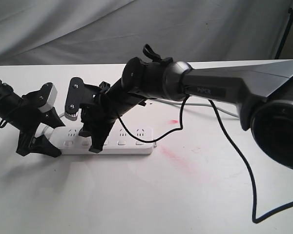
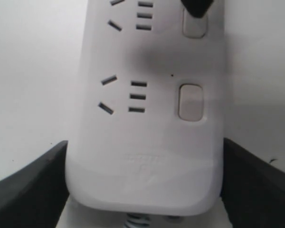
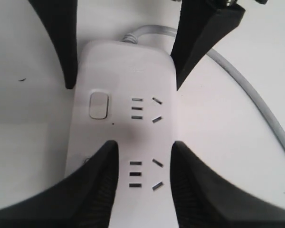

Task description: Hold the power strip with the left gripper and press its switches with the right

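Observation:
The white power strip (image 1: 129,139) lies flat on the white table (image 1: 136,195). My left gripper (image 1: 39,141) is shut on its cord end, black fingers (image 2: 33,190) pressing both long sides of the power strip (image 2: 147,142). My right gripper (image 1: 91,139) hovers open over the strip's top, jaws apart with sockets showing between them. One fingertip (image 2: 197,7) hovers over the second of the switches (image 2: 194,26); the first switch (image 2: 190,102) is uncovered. In the right wrist view that finger (image 3: 85,190) hides the second switch, and the first switch (image 3: 98,105) shows beyond the right gripper (image 3: 145,152).
The light grey cord (image 3: 256,104) curves away from the strip's end across the table. A black cable (image 1: 234,146) hangs from the right arm and trails over the table. Red smears (image 1: 178,158) mark the surface right of the strip. Grey cloth (image 1: 88,29) forms the backdrop.

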You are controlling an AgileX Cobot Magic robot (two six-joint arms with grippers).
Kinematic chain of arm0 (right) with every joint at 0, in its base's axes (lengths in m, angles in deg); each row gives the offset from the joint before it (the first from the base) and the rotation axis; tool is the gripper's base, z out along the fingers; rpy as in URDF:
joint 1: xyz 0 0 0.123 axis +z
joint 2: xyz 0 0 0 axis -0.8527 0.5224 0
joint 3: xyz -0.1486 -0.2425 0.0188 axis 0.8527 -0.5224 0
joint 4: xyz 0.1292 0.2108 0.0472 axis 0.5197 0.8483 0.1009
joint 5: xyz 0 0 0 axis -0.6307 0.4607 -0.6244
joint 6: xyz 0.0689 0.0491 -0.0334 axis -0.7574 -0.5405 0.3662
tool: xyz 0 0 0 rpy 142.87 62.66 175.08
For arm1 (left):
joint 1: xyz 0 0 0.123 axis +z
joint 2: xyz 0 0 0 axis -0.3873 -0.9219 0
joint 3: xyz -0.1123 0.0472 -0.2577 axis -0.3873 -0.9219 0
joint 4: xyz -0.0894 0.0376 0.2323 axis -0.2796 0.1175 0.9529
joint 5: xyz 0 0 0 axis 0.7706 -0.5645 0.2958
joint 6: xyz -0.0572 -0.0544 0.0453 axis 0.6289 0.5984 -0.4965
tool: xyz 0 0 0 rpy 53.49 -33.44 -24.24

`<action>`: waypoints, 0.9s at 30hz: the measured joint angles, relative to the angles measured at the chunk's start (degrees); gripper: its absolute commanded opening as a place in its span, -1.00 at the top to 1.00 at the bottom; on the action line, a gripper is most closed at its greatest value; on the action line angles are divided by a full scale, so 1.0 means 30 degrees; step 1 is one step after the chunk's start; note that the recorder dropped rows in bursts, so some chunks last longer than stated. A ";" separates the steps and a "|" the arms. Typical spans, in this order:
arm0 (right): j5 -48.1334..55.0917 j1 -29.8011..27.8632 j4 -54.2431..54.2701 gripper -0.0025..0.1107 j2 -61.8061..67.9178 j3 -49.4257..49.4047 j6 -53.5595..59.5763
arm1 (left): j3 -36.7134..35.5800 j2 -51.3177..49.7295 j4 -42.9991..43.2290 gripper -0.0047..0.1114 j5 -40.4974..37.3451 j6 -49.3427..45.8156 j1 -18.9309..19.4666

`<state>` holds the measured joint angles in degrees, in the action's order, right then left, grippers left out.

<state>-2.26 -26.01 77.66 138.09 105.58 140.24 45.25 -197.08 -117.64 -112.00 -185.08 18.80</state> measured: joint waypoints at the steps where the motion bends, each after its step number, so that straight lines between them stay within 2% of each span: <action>1: -0.0094 0.0030 0.0000 0.34 0.0037 0.0000 0.0053 | 0.0000 0.0000 0.0000 -0.21 0.0000 0.0000 0.0000; 27: 0.0150 0.0030 0.0000 0.34 0.0152 -0.0067 0.0195 | 0.0000 0.0000 0.0000 -0.21 0.0000 0.0000 0.0000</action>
<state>-1.81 -25.92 77.66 138.54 105.38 140.82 45.25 -197.08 -117.64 -112.00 -185.08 18.80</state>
